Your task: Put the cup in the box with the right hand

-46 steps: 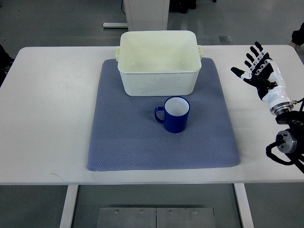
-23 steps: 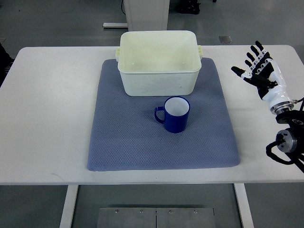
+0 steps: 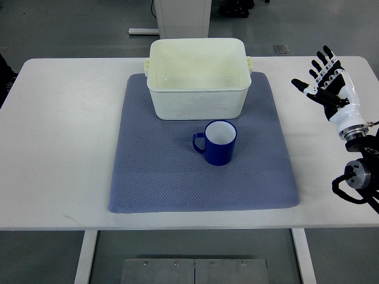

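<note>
Blue cup (image 3: 219, 144), one, beside one box (image 3: 197, 77) — right robot hand (image 3: 330, 87) spread.

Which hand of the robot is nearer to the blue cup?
The right hand. It is open above the table's right side, off the mat, apart from the cup, which stands below the box. The left hand is not in view.

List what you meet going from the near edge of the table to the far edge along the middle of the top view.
Bare table → mat → cup → box → bare table again.
</note>
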`<state>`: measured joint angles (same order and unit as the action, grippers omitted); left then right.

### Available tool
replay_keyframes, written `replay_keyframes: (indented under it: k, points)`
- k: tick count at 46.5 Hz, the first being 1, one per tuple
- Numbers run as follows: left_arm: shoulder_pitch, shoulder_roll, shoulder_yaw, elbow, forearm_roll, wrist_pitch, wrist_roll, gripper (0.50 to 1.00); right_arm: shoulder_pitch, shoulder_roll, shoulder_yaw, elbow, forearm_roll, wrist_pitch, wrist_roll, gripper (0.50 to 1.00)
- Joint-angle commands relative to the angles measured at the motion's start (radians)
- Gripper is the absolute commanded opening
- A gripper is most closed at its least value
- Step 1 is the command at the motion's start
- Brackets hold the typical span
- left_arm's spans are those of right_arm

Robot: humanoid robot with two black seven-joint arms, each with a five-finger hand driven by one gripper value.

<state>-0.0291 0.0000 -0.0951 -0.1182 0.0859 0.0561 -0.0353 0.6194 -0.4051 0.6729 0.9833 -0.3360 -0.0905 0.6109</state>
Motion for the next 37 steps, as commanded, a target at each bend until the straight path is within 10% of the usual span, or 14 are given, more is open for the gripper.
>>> replay_keyframes:
  k: [1, 37]
  points:
    - [0.000, 0.000, 0.000, 0.000, 0.000, -0.001, 0.000, 1.000, 0.003, 0.000, -0.003, 0.000, 0.000, 0.000, 0.000, 1.000]
    - [0.000, 0.000, 0.000, 0.000, 0.000, 0.001, 0.000, 1.000, 0.002, -0.001, -0.004, -0.021, 0.003, 0.002, 0.000, 1.000]
